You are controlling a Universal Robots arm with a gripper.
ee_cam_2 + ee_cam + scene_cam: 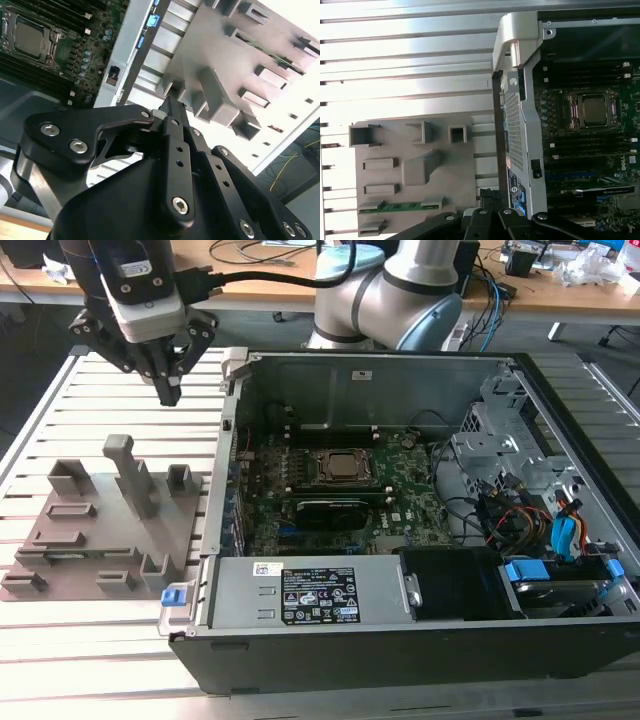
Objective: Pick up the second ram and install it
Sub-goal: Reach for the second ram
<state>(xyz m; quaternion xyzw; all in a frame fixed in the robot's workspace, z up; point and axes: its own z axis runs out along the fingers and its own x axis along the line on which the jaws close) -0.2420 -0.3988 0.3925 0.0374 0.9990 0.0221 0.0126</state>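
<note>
- Exterior view: gripper (pixel 170 392) hangs over the slatted table (pixel 60 660), above the gap btwn the grey fixture (pixel 100 540) and the open PC case (pixel 420 375). Fingertips are pressed together to one point, w/ nothing btwn them.
- Same view: inside the case lies the motherboard (pixel 400 480) w/ processor socket (pixel 343 468). A black card (pixel 335 510) stands just beside the socket, on the side nearer the camera.
- Second wrist view: gripper (pixel 170 106) looks closed up, empty. Beyond it is the fixture (pixel 210 55). The second ram (pixel 260 46) shows as a thin green strip along one of its slots, well apart from the fingertips. Motherboard (pixel 60 60) is off to the other side.
- First wrist view: the second ram (pixel 402 205) sits on edge in the fixture (pixel 455 175), its ends tucked into two small grey brackets. Gripper (pixel 487 197) is clear of it, near the case wall (pixel 517 130).
</note>
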